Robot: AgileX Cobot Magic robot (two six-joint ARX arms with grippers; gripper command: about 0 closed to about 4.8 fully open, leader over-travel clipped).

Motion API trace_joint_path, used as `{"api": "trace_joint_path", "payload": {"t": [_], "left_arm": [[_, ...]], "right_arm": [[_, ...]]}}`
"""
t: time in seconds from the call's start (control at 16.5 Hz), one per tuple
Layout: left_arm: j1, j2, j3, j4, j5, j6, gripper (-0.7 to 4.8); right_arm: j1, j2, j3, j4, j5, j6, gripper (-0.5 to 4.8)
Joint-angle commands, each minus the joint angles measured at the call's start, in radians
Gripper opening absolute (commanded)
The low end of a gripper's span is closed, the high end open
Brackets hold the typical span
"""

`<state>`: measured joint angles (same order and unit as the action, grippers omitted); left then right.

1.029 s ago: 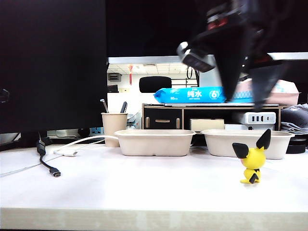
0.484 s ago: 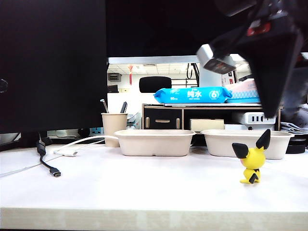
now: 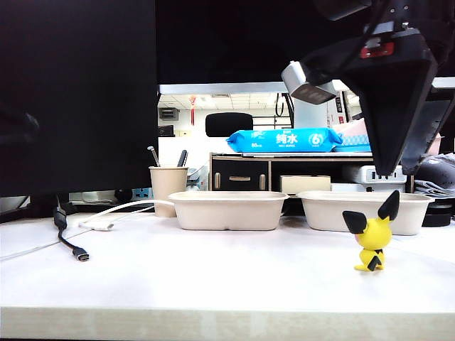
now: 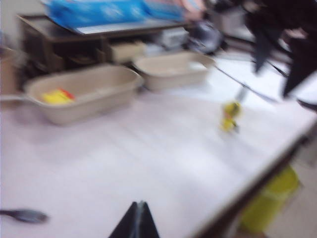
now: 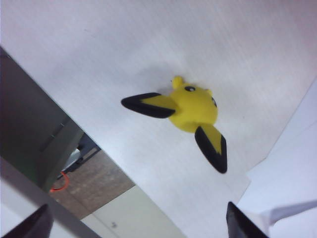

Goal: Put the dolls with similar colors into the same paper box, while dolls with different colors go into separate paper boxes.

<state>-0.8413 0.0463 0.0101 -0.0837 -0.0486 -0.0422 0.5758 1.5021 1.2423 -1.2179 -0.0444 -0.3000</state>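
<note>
A yellow doll with black pointed ears (image 3: 371, 240) stands on the white table in front of the right paper box (image 3: 334, 213). The left paper box (image 3: 227, 213) stands beside it. My right gripper (image 3: 397, 169) hangs open just above the doll. The right wrist view looks down on that doll (image 5: 192, 105), and the gripper (image 5: 138, 229) shows its two fingertips far apart with nothing between them. The left wrist view is blurred. There my left gripper (image 4: 140, 204) is shut and empty, far from the doll (image 4: 230, 115). One paper box (image 4: 89, 106) holds a yellow and red shape (image 4: 57, 95).
A beige cup with pens (image 3: 168, 188) and loose cables (image 3: 71, 238) lie left of the boxes. A low shelf (image 3: 284, 170) with a blue wipes pack (image 3: 281, 140) stands behind them. The table's front edge (image 3: 227, 323) is near the doll.
My right arm has swung to the right and now hangs over the yellow doll, with its jaws still open. The doll and both boxes have not moved.
</note>
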Motion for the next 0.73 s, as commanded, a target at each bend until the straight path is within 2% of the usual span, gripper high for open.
{"api": "trace_joint_path", "payload": {"t": [0.06,0.3,0.73], "left_arm": [[-0.046,0.071,0.002,0.011,0.001,0.002,-0.05],[-0.106,0.138,0.001,0.01,0.001,0.001,-0.05],[-0.106,0.142,0.001,0.01,0.001,0.001,-0.05]], "right_arm": [[0.015,-0.006,0.004,0.035,0.002,-0.027,4.79],[0.016,0.012,0.004,0.079,0.031,-0.06,4.79],[0.016,0.101,0.004,0.11,0.053,-0.076,4.79]]}}
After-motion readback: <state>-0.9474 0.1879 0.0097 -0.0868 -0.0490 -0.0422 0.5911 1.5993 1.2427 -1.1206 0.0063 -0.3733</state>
